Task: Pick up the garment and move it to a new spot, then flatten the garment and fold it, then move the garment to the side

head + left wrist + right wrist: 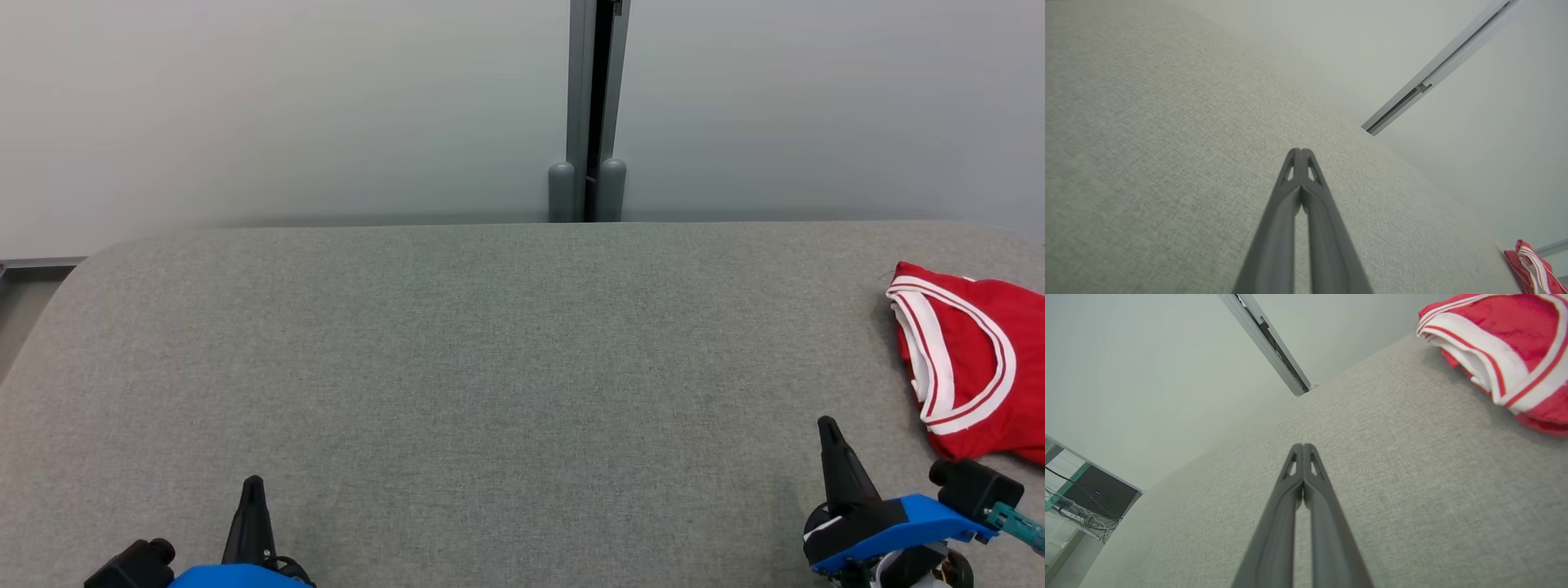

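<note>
A folded red garment [980, 359] with white striped trim lies at the far right edge of the grey fabric table [490, 367]; it reaches out of the head view. The same garment [1506, 347] is at the top right of the right wrist view and at the bottom right corner [1531, 269] of the left wrist view. My right gripper [829, 426] is shut and holds nothing, near the front edge, a little left of and nearer than the garment. My left gripper [253, 483] is shut and holds nothing too, at the front left, far from the garment.
A pale wall with a grey vertical post [589, 106] stands behind the table. The table's rounded left corner [98, 253] drops to the floor. A dark box and cables [1090, 498] sit off the table's far left side.
</note>
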